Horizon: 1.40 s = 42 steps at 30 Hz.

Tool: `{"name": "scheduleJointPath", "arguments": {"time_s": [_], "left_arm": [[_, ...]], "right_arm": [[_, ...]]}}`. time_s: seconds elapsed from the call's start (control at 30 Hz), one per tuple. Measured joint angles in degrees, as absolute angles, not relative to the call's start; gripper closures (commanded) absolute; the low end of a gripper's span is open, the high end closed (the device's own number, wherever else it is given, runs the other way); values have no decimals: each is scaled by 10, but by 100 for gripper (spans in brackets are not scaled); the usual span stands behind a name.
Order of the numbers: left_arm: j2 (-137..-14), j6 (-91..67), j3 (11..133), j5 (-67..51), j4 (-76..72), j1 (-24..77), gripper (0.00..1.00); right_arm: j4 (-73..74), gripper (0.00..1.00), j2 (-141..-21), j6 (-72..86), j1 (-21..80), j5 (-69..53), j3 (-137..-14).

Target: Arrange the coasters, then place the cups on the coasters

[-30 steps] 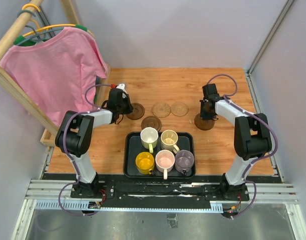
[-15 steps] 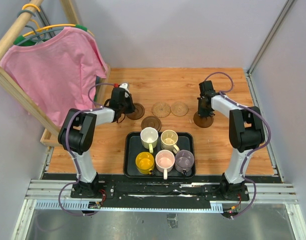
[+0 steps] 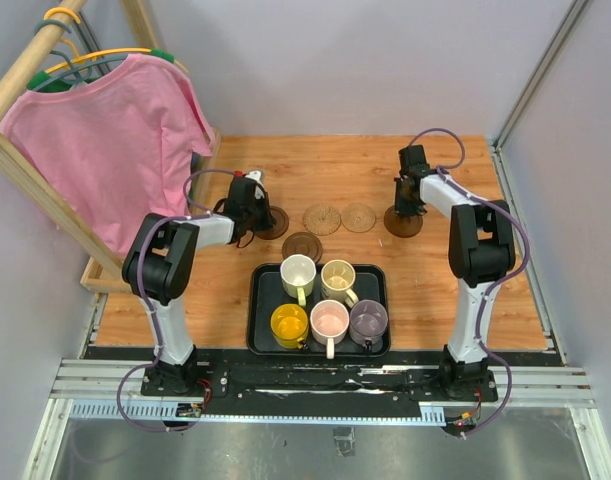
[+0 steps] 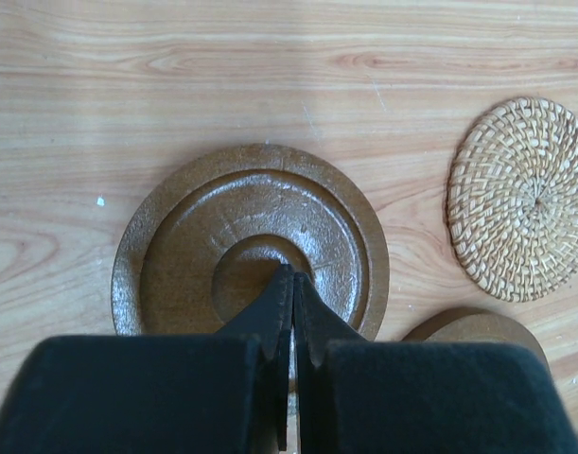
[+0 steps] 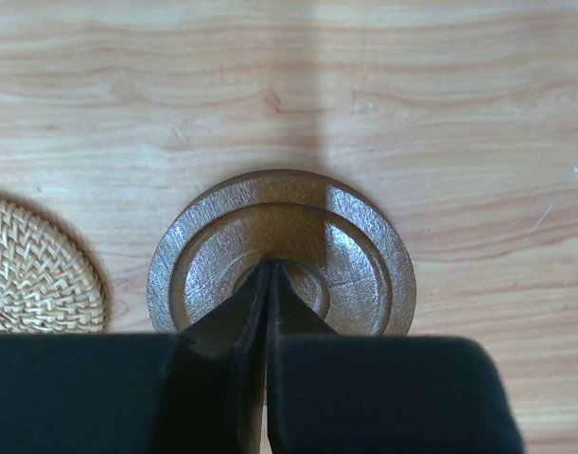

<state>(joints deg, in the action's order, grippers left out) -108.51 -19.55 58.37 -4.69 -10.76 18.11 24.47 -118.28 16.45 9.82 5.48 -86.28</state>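
Note:
Two dark brown coasters lie at the ends of a row, the left one (image 3: 278, 227) (image 4: 184, 255) and the right one (image 3: 400, 229) (image 5: 364, 265). My left gripper (image 3: 265, 217) (image 4: 290, 277) is shut, its tips resting on the left coaster's centre. The right gripper (image 3: 404, 213) (image 5: 268, 269), shut too, has its tips on the right coaster's centre. Two tan woven coasters (image 3: 322, 218) (image 3: 358, 216) lie between them, and a third dark coaster (image 3: 302, 246) sits nearer the tray. White (image 3: 297, 272), cream (image 3: 337, 277), yellow (image 3: 289, 324), pink (image 3: 330, 321) and purple (image 3: 368, 320) cups stand in the black tray (image 3: 260, 300).
A wooden rack (image 3: 30, 170) with a pink shirt (image 3: 110, 140) on a hanger stands along the table's left side. Grey walls close off the back and right. The tray sits close in front of both arm bases.
The right gripper has slid its dark coaster away from the tray, into line with the woven ones. The left gripper has edged slightly right on its coaster.

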Motion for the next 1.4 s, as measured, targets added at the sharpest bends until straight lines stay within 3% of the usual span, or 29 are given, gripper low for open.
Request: {"name": "scheduleJointPath", "arguments": {"time_s": [0.3, 0.73, 1.07, 1.4], "left_arm": [[-1118, -196, 634, -24, -92, 181, 100], [-1142, -195, 676, -10, -72, 181, 100], [-1063, -196, 604, -29, -73, 181, 99], [-934, -198, 576, -28, -87, 181, 98]], "right_arm": [[229, 99, -1176, 149, 92, 21, -858], [193, 99, -1000, 132, 131, -80, -760], [187, 99, -1045, 119, 271, -165, -766], [194, 99, -1140, 115, 316, -215, -839]]}}
